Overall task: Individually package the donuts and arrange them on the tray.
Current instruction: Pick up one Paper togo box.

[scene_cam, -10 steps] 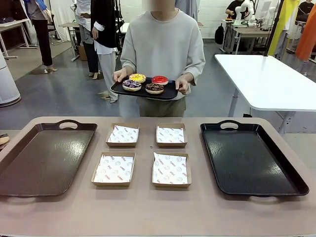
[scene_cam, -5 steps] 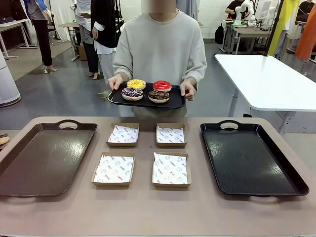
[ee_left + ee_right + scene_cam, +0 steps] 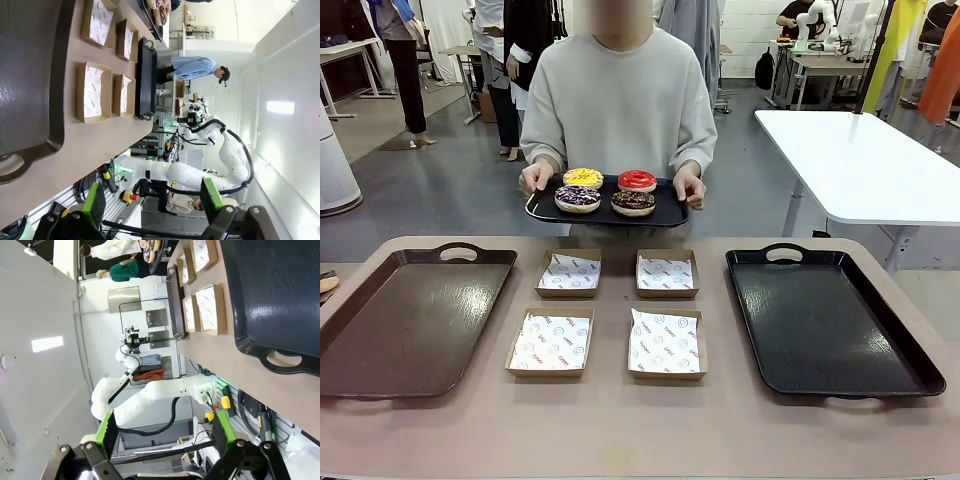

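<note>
Beyond the table's far edge a person holds a small black serving tray (image 3: 665,214) in both hands. On it lie the donuts: yellow (image 3: 583,178), red (image 3: 637,181), purple-and-white (image 3: 578,198) and chocolate with sprinkles (image 3: 633,203). A large brown tray (image 3: 410,320) lies on the table at the left and a large black tray (image 3: 825,320) at the right, both bare. My left gripper (image 3: 152,200) hangs open off the table's near side, nothing between its fingers. My right gripper (image 3: 165,432) is likewise open and away from the table.
Several open cardboard boxes lined with printed paper sit between the trays: two at the back (image 3: 569,273) (image 3: 667,274) and two in front (image 3: 550,342) (image 3: 666,344). A white table (image 3: 860,160) stands behind at the right. Other people stand farther back.
The person has stepped closer to the table, shifting slightly left and lowering the donut tray. Neither gripper has changed.
</note>
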`<state>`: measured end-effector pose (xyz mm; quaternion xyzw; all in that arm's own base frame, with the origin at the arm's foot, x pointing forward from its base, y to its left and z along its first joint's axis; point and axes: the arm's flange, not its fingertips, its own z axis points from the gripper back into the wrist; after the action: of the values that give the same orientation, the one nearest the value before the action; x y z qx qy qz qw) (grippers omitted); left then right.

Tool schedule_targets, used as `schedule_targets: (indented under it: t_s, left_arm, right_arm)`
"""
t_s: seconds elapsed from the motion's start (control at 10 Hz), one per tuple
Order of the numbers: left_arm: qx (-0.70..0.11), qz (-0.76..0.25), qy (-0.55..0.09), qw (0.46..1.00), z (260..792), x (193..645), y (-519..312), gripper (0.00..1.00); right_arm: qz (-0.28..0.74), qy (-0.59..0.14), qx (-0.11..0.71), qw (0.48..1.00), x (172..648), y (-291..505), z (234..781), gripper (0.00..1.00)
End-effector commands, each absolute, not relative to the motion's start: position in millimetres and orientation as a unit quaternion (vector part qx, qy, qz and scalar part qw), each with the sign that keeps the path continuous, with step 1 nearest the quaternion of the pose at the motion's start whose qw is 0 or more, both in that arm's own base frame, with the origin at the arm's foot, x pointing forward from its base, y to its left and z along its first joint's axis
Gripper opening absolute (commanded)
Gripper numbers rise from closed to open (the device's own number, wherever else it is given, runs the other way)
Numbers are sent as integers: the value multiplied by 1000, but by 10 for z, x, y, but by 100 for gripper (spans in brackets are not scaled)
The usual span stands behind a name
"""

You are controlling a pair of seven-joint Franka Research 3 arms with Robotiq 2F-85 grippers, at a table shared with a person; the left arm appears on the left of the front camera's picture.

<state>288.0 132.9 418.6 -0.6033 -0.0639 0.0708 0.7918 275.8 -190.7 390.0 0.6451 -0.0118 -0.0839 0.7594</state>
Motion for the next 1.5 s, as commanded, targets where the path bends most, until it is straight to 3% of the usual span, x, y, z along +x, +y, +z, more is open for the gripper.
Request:
schedule_targets:
  t_s: [0.0,1.4]
  left_arm:
    - [-604,72,-63,791,4181,2879,1334,100]
    - [-604,72,-63,791,4181,2879,1334,100]
  right_arm:
    - [-85,-20,650,755,2783,-1920,3908,100]
    - [-85,-20,650,755,2783,-1920,3908,100]
